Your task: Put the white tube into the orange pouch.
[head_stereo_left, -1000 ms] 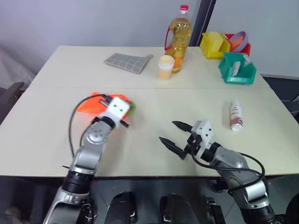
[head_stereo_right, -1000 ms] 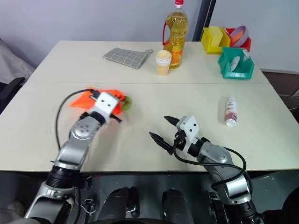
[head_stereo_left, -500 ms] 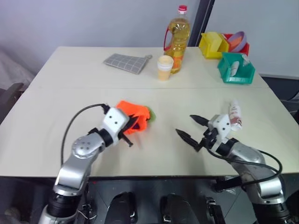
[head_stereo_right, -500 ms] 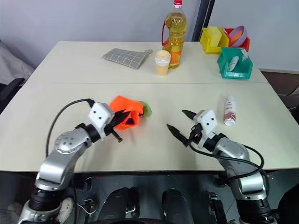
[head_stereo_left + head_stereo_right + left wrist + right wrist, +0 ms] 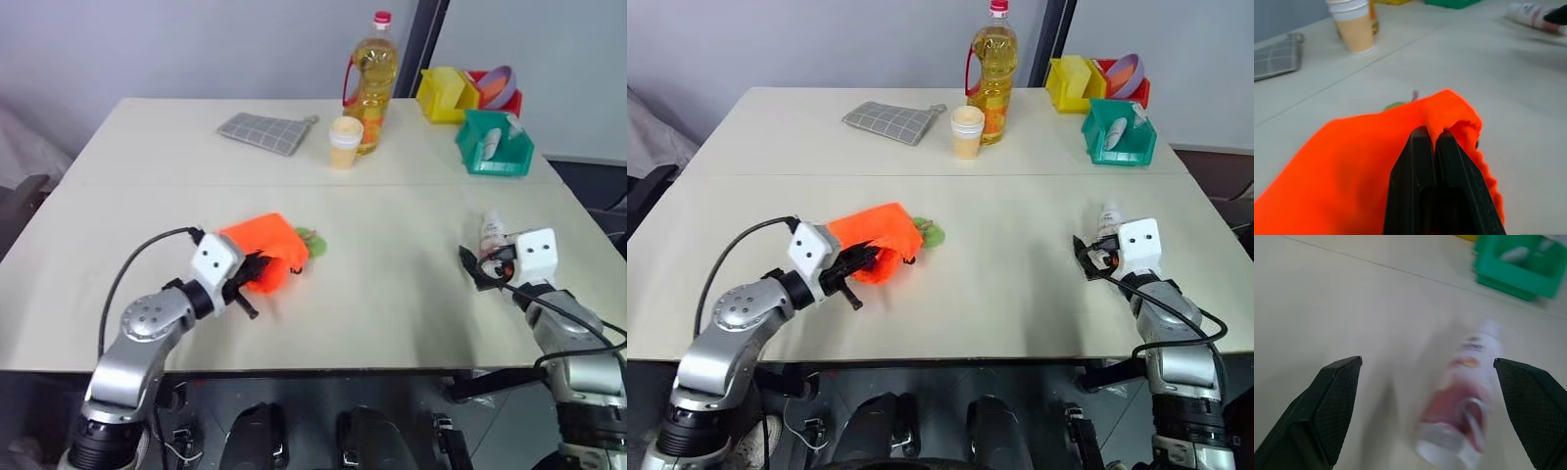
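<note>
Since 1 second ago, we log the right gripper (image 5: 1089,257) swung from the table's front middle out toward the right edge, and the left gripper (image 5: 860,266) drawn back toward the front edge with the orange pouch (image 5: 875,234).
Item 1: orange pouch, front-left area of the table (image 5: 1019,294), its fabric pinched between the left gripper's fully closed fingers (image 5: 1422,161).
Item 2: white tube (image 5: 1107,221), lying flat near the right edge, just beyond the right gripper, whose fingers (image 5: 1334,391) stand wide apart, empty.
Item 3: we note a green bin (image 5: 1120,133) near the far right corner.
</note>
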